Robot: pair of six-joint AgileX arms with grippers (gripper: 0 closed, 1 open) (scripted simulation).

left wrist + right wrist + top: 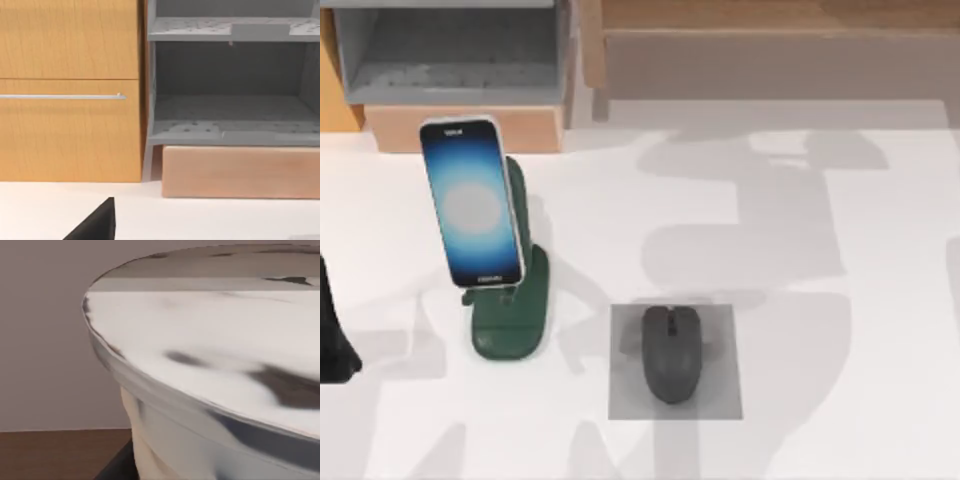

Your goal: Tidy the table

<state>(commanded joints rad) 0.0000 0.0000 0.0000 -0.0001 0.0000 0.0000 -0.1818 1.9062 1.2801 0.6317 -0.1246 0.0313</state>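
Note:
The white table (840, 300) carries a smartphone (470, 205) with a lit blue screen, leaning upright on a dark green stand (510, 335) at the left. A dark grey mouse (671, 352) lies on a small grey square mat (720, 400) near the front middle. My left arm (332, 335) is a dark shape parked at the table's left edge, apart from the phone. In the left wrist view a black part of the left gripper (95, 227) hangs over the table (200, 220). The right wrist view has a dark part of the right gripper (117, 467) under a glossy white curved surface (200, 340).
A wood-and-grey shelf unit (450, 60) stands at the back left, its grey compartments (230, 100) open towards the table above a wooden base (240, 172). A wooden cabinet front (70, 125) with a metal handle adjoins it. A long wooden ledge (780, 50) runs along the back right.

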